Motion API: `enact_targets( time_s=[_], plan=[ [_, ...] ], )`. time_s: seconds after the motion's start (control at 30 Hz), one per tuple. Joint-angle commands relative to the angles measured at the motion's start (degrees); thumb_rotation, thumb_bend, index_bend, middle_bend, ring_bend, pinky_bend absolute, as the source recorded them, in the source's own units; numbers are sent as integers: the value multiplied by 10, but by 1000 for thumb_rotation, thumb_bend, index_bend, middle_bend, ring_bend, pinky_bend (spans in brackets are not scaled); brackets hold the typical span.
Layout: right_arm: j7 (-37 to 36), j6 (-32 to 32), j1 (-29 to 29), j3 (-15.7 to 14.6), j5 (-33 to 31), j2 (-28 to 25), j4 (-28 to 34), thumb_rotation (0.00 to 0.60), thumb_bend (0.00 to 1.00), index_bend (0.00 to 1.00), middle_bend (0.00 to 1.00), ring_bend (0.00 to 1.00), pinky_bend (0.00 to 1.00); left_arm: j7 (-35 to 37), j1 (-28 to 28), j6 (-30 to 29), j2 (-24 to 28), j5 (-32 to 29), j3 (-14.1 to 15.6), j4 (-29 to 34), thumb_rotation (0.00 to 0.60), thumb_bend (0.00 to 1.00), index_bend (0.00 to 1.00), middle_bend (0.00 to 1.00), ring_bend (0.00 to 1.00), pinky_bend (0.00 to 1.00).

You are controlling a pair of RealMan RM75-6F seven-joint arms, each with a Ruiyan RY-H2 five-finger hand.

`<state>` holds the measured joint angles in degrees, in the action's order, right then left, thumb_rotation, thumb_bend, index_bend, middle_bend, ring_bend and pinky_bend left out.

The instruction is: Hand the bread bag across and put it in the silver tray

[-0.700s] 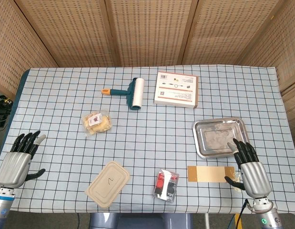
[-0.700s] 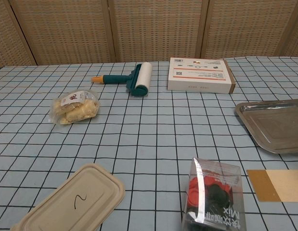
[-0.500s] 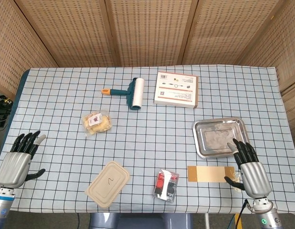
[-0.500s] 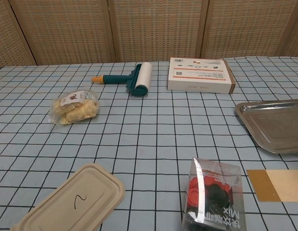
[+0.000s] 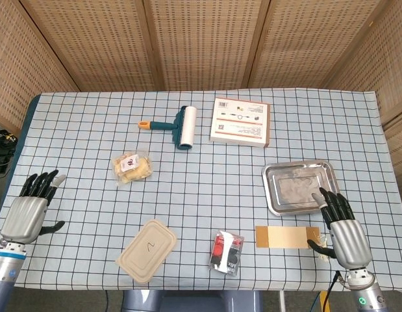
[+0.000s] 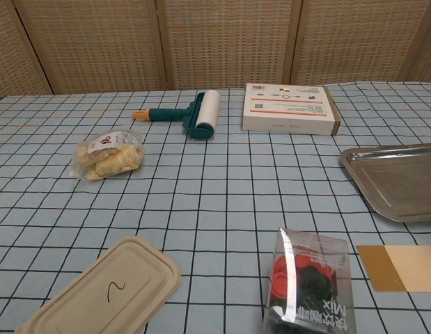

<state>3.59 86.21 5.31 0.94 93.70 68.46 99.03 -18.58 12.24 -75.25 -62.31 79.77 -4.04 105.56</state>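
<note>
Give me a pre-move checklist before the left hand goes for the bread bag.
1. Bread bag lying free on the table, nothing on it: ok.
2. Left hand holding nothing, fingers apart: ok.
3. Right hand holding nothing, ready to receive: ok.
4. Silver tray bare inside: ok.
5. Path between left hand and bag free of objects: ok.
6. Lint roller lies apart from the bag: ok.
</note>
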Motion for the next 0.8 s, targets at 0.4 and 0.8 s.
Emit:
enact_targets(
  time_s=[0.4, 0.8],
  plan=[
    [-33, -24, 9, 9, -31, -6, -10, 600, 79, 0, 0, 0, 0, -227, 247, 192, -113, -368, -119, -116, 600, 25, 0, 0, 0, 0],
    [-61, -37, 15, 12, -44, -10, -21, 600, 80, 0, 0, 0, 0, -374, 389, 200, -247, -588, -105, -246, 600, 25, 0, 0, 0, 0]
  ],
)
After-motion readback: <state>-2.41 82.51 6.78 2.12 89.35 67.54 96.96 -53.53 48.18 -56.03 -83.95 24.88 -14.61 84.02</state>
